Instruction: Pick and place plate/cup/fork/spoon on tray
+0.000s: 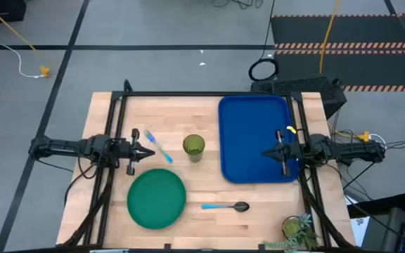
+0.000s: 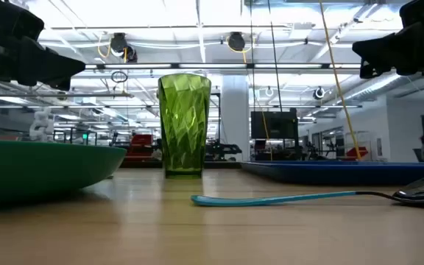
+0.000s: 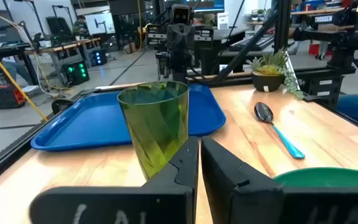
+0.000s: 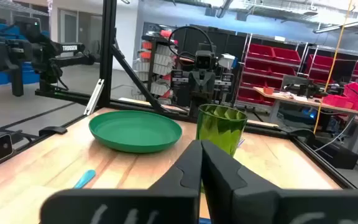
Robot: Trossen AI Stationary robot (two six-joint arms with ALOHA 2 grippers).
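The green plate (image 1: 157,199) lies flat on the table near its front left. The olive-green cup (image 1: 193,147) stands upright at the table's middle. The fork (image 1: 158,145) lies left of the cup. The spoon (image 1: 225,206) lies right of the plate, its dark bowl (image 1: 241,206) pointing right. The blue tray (image 1: 254,138) lies on the right half. My left gripper (image 1: 151,153) is shut and empty, above the table left of the cup, by the fork. My right gripper (image 1: 264,152) is shut and empty, above the tray's right part.
A small pot with a leafy plant (image 1: 297,228) stands at the table's front right corner. A black frame (image 1: 209,93) runs along the table's far edge and down both sides. Bare wood lies between the cup, the plate and the tray.
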